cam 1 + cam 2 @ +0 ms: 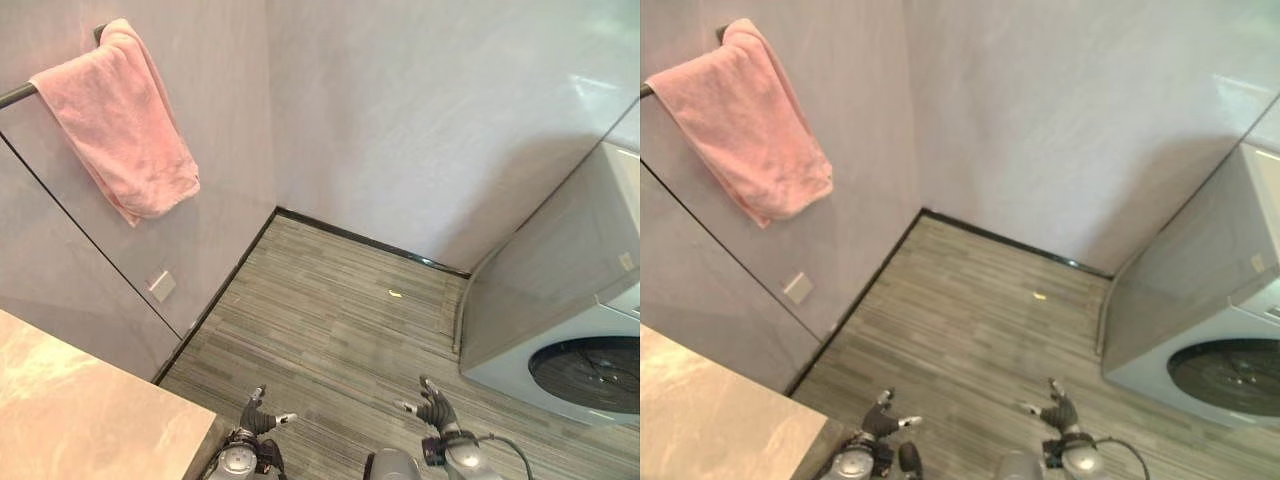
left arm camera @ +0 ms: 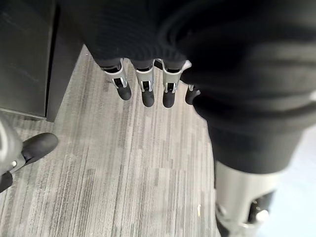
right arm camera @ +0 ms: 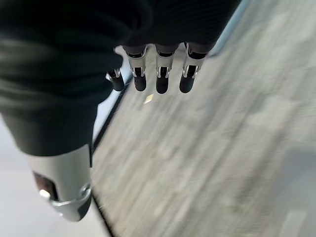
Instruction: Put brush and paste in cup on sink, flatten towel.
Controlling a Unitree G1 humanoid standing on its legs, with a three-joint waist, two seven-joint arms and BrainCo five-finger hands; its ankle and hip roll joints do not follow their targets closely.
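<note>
left hand (image 1: 258, 412) and right hand (image 1: 432, 408) loose, empty, low | pink towel (image 1: 120, 120) bunched on rail (image 1: 15, 96) | might tug towel off if grabbed hard

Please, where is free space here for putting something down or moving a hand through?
The marble countertop corner at lower left is bare. The striped floor between the wall and the washing machine lies open, apart from one small pale scrap. Both the left hand and right hand hang empty. The pink towel crowds the wall rail.

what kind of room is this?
Likely a bathroom or laundry room: a pink towel bunched on a dark wall rail, a white front-loading washing machine, and a beige marble-look countertop.
</note>
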